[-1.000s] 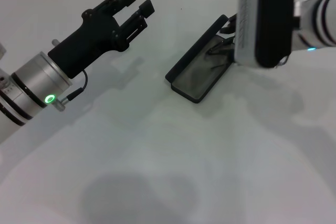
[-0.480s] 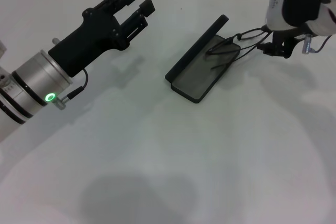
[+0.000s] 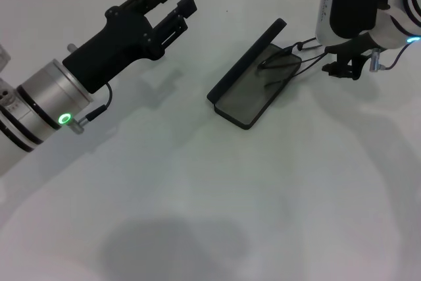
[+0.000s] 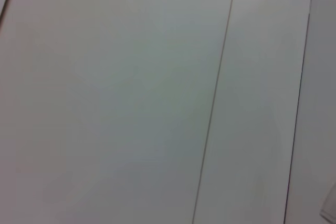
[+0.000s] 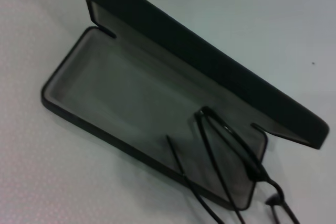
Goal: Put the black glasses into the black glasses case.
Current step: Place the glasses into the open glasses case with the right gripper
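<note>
Head view: right pincer (image 3: 342, 65) beside black glasses (image 3: 289, 62)

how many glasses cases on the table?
1. The case lies open right of centre on the table, with the glasses half in at its far end, next to the right gripper. None seems hidden.

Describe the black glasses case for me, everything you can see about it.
The black glasses case is an oblong hard-looking clamshell with rounded corners, lying open on the white table. Its lid stands up along one long side, and the tray shows grey lining. The black glasses lie partly in one end, temple arms over the rim. The right gripper is beside that end.
</note>
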Available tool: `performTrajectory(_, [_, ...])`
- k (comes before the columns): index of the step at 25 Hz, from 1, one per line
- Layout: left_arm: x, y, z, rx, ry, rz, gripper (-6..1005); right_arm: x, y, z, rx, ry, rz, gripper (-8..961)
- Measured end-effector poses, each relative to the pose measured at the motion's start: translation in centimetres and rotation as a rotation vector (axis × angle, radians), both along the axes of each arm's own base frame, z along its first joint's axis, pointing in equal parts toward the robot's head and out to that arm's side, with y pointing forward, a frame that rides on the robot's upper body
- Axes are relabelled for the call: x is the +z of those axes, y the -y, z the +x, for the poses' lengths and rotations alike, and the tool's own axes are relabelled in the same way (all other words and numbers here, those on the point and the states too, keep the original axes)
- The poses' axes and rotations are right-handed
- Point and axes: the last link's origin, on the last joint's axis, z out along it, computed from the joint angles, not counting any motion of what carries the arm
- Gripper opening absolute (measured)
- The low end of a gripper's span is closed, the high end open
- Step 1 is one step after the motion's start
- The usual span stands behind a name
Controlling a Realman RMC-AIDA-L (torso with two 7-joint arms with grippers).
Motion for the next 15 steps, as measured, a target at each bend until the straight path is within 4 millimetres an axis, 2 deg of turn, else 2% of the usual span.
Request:
performTrajectory(11, [0.0,0.0,-0.1,0.001,-0.001,0.0,562,-1.4,-1.0,-0.2,0.066,0.048,0.016,244])
performTrajectory(15, [0.0,0.0,-0.1,0.001,-0.002,0.0,562,-2.0,-1.6,-0.2,0.068,0.071,0.012,244])
